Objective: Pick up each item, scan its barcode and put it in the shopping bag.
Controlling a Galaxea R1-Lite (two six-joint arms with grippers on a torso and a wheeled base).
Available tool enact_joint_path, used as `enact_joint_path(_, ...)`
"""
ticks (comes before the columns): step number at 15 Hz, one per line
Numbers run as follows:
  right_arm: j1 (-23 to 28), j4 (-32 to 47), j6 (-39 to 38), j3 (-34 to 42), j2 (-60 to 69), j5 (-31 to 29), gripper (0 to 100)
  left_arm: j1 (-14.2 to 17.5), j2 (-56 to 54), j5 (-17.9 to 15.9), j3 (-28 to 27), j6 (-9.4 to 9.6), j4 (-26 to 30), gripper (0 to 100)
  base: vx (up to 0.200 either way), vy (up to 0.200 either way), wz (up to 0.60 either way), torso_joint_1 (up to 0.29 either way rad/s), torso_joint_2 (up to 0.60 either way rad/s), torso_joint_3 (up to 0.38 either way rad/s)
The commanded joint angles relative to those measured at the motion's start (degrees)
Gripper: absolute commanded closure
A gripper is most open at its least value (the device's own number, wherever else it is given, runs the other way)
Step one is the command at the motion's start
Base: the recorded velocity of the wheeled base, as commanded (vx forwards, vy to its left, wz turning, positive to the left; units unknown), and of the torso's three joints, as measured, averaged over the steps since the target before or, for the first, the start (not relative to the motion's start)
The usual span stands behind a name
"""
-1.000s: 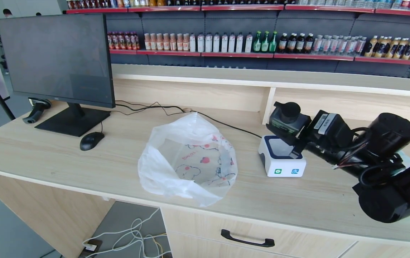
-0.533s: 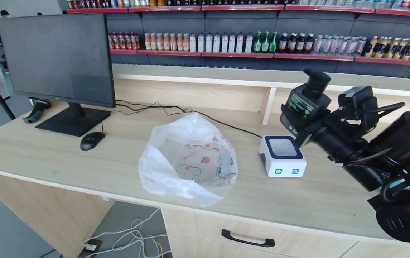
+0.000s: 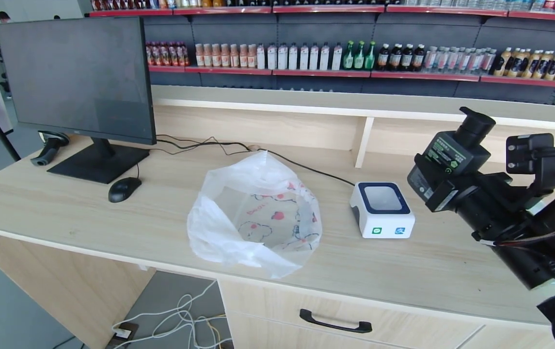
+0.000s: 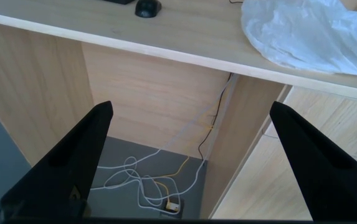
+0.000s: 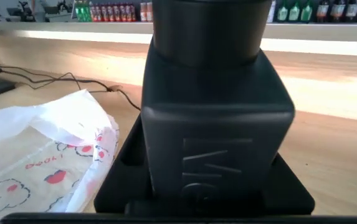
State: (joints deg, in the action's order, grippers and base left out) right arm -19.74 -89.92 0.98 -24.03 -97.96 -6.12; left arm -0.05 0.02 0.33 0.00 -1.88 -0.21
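Note:
A black square bottle with a round black cap and a green-printed label hangs tilted in the air, to the right of the white barcode scanner. My right gripper is shut on its lower body. The right wrist view shows the bottle close up, with the shopping bag beyond it. That white printed shopping bag lies open on the wooden counter, left of the scanner. My left gripper is open and holds nothing, low in front of the counter, below the bag.
A monitor, a mouse and a handheld scanner stand at the counter's left. A black cable runs behind the bag. A raised ledge backs the counter, with drink shelves behind. A drawer handle sits below.
My right arm has lifted the bottle from just over the scanner and carried it up and to the right. The scanner's window is now uncovered.

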Motion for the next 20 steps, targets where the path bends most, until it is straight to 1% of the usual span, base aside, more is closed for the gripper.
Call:
enact_joint_path(1,0.05,-0.08,0.08,0.3,0.14,-0.03,100,-0.04,-0.02,0.02,0.0,-0.06,-0.06,0,-0.2,0.0,0.0,0.017,0.01,-0.002)
enact_joint_path(3,-0.57,-0.08,0.43,-0.41,-0.83,0.06,100,-0.04,-0.02,0.02,0.0,-0.14,-0.06,0,-0.2,0.0,0.0,-0.012,0.01,0.007)
enact_joint_path(5,0.22,-0.08,0.34,-0.67,-0.56,0.06,100,-0.04,0.06,0.02,0.0,-0.14,-0.06,0,-0.2,0.0,0.0,-0.012,0.0,0.007)
enact_joint_path(11,0.05,-0.08,0.34,0.03,1.02,0.06,100,-0.04,-0.02,0.02,0.0,-0.14,-0.06,0,0.0,0.0,0.0,0.0,0.0,0.0)
enact_joint_path(20,0.05,-0.08,0.43,-0.67,-0.12,0.06,100,-0.04,0.06,0.02,0.0,-0.14,-0.06,0,0.0,0.2,0.0,0.005,0.0,0.002)
